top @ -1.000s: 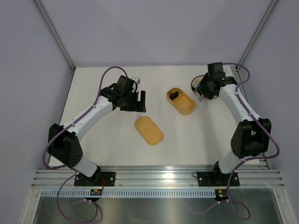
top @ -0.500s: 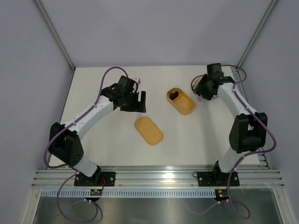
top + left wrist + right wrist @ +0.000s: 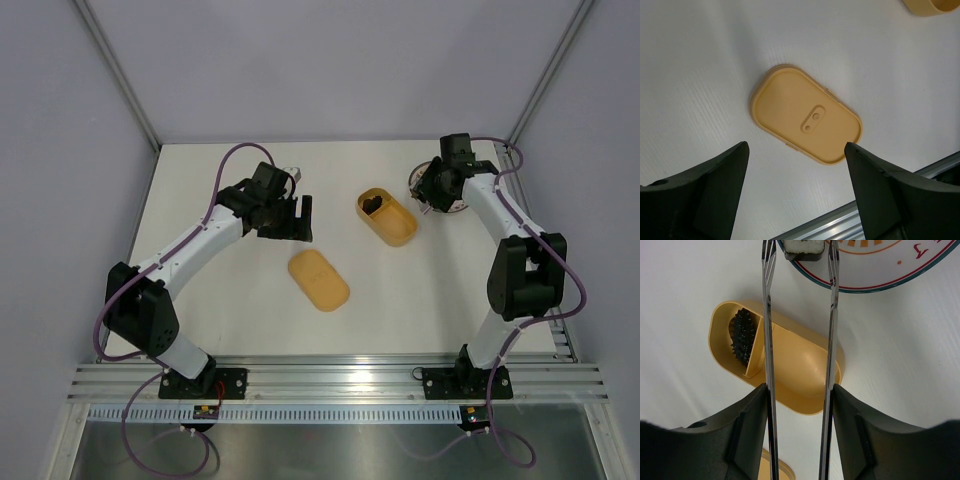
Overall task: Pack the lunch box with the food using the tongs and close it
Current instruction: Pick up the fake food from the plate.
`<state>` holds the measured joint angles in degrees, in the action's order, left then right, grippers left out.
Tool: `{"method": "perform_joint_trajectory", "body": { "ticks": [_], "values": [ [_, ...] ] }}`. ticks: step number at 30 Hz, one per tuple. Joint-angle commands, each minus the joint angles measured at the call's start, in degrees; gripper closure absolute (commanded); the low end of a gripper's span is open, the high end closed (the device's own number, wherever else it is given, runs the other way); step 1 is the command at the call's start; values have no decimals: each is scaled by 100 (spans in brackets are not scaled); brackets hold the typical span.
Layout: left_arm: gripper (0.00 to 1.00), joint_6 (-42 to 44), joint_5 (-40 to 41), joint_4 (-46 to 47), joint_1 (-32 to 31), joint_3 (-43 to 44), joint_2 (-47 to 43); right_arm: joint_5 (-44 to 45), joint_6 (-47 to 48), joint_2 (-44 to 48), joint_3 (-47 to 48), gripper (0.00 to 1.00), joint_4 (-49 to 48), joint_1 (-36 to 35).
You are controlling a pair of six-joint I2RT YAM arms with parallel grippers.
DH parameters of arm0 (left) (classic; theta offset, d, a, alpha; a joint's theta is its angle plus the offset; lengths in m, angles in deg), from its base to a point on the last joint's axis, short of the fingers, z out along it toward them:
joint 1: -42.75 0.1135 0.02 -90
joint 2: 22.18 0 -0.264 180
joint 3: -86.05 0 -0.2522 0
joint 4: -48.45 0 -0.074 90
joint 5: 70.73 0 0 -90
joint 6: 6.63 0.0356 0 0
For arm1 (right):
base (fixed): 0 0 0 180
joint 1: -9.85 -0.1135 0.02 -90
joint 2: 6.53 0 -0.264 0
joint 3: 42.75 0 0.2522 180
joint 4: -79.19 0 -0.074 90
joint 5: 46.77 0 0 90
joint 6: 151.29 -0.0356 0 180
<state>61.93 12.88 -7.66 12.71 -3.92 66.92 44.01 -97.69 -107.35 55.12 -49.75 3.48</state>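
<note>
The mustard lunch box (image 3: 388,216) lies open at mid table, with a dark spiky piece of food (image 3: 742,335) in its small compartment; the large compartment (image 3: 800,365) holds nothing. Its lid (image 3: 319,280) lies flat, nearer the arms. My right gripper (image 3: 800,400) is part open, holding the silver tongs (image 3: 767,340), which reach over the box to the plate. A white, dark-wrapped piece of food (image 3: 805,247) sits between the tong tips at the plate's rim. My left gripper (image 3: 795,146) hangs open above the lid (image 3: 807,120), holding nothing.
The round patterned plate (image 3: 880,270) stands at the far right, mostly under my right gripper (image 3: 432,192) in the top view. The metal rail (image 3: 875,215) runs along the near table edge. My left gripper (image 3: 295,218) is left of the box.
My right gripper has shifted a little farther toward the plate and the tongs have spread slightly. The left arm, box and lid have not moved.
</note>
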Motion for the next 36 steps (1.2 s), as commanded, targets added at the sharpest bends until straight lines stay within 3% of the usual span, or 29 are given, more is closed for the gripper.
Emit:
{"method": "perform_joint_trajectory", "body": {
  "ticks": [1,14,23,36],
  "values": [
    [19,86,68,113,34,248,11,-51,46,-78,281,41,-153,39],
    [19,95,77,69,33,274,-7,-350,81,-342,395,44,-293,171],
    [19,95,68,77,34,248,-24,-333,125,-158,272,65,-338,171],
    [19,78,42,113,34,204,-42,-192,300,264,245,73,-144,180]
  ]
}}
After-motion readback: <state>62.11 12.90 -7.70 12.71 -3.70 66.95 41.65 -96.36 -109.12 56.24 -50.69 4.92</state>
